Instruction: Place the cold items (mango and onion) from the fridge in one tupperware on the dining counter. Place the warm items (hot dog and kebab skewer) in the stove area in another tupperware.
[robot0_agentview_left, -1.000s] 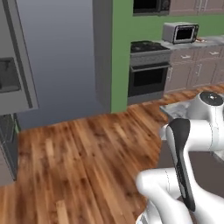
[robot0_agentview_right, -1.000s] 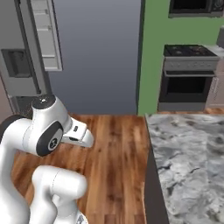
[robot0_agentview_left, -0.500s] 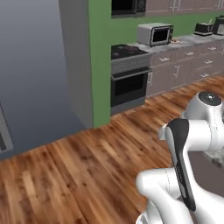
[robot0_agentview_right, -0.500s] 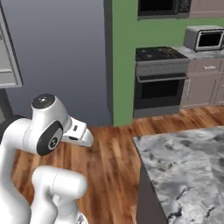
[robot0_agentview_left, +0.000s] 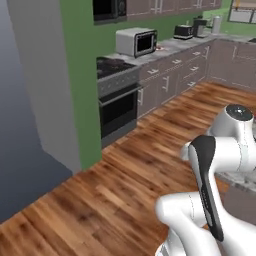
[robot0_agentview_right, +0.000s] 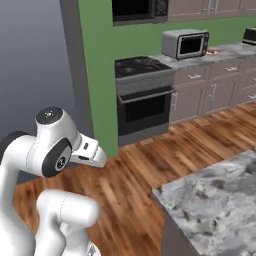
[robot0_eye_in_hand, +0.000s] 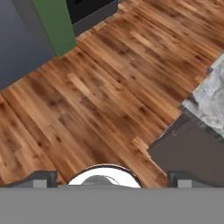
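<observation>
My gripper (robot0_eye_in_hand: 112, 177) hangs over the wooden floor, open, with nothing between its dark fingertips (robot0_eye_in_hand: 43, 177). The arm is folded close above the base. The stove (robot0_agentview_left: 117, 67) (robot0_agentview_right: 142, 67) stands against the green wall, its oven door below. A grey wall panel is at the left. The marble dining counter (robot0_agentview_right: 215, 200) (robot0_eye_in_hand: 214, 100) lies at my right. A small reddish thing (robot0_agentview_right: 212, 50) lies on the counter right of the microwave, too small to name. Mango, onion and tupperware are out of view.
A microwave (robot0_agentview_left: 136, 42) (robot0_agentview_right: 186, 44) sits on the grey-topped cabinets (robot0_agentview_left: 170, 75) right of the stove. Small appliances (robot0_agentview_left: 185, 31) stand farther along. A built-in microwave (robot0_agentview_right: 140, 9) hangs above the stove. Open wooden floor (robot0_agentview_left: 125, 175) stretches between me and the stove.
The whole picture has swung: the base has turned, so the fridge has slid off to the left and stove and microwave have come toward the centre. Arm pose and open gripper are unchanged.
</observation>
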